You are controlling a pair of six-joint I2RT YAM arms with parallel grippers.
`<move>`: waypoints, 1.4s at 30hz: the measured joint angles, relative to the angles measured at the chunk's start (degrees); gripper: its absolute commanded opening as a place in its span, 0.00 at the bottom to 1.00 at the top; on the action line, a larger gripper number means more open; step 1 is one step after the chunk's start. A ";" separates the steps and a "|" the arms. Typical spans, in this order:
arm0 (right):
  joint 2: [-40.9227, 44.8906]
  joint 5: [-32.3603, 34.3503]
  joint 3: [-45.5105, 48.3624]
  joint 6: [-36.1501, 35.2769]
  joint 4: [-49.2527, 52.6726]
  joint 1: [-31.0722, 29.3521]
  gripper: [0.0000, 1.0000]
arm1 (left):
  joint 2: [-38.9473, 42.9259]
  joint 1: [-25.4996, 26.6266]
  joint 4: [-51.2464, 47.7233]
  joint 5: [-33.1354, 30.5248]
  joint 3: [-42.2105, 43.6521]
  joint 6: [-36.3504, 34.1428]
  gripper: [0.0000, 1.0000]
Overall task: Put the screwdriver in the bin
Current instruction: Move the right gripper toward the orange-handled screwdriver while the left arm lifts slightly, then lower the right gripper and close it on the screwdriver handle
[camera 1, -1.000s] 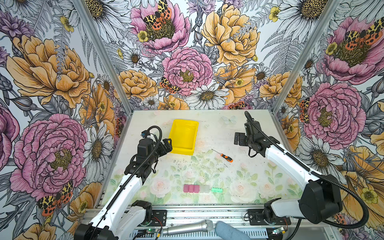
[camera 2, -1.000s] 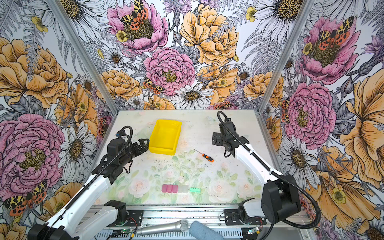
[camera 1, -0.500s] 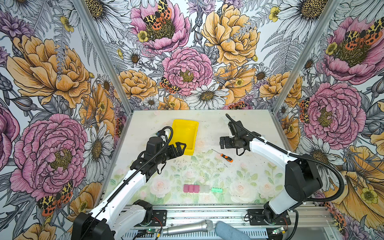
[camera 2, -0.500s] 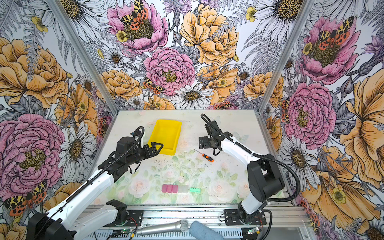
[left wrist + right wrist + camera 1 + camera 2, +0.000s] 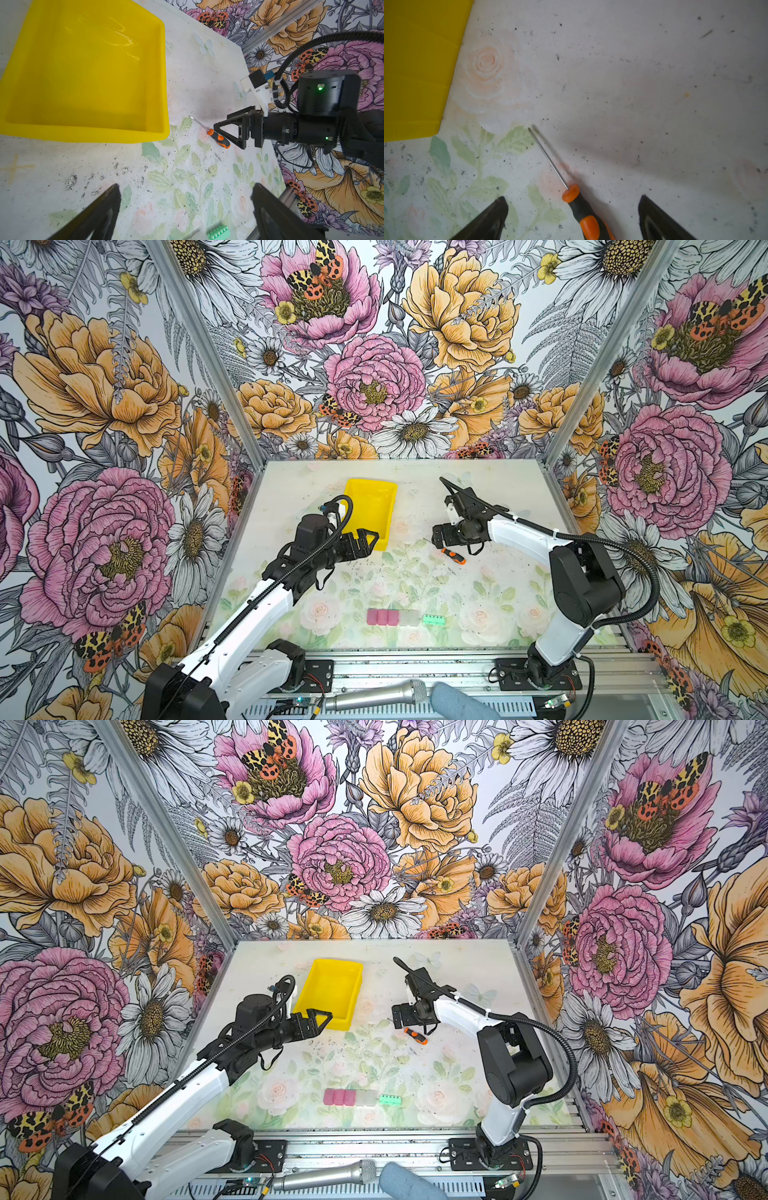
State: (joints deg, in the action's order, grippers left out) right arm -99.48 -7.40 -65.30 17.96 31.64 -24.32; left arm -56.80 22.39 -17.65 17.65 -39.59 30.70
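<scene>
Nothing is done yet: the screwdriver (image 5: 584, 212) lies flat on the table (image 5: 478, 593), near the bin (image 5: 164, 83), which is empty. My right gripper (image 5: 439, 536) hangs spread wide still above the screwdriver, grasping nothing. The left gripper (image 5: 186, 191) is spread and empty too, near the bin's front edge. Left to do: lower, clench, lift, clear the rim, drop. The stretch between looks bare; the blocks (image 5: 386, 617) lie well apart.
</scene>
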 measured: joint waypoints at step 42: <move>-0.17 5.42 7.96 3.74 -2.01 -2.95 0.10 | 3.08 -3.15 -1.09 -2.32 -0.04 -1.75 0.99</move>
State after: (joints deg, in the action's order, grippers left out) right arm -99.66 -1.98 -57.34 21.69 29.63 -27.27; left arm -53.71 19.25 -18.74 15.33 -39.64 28.95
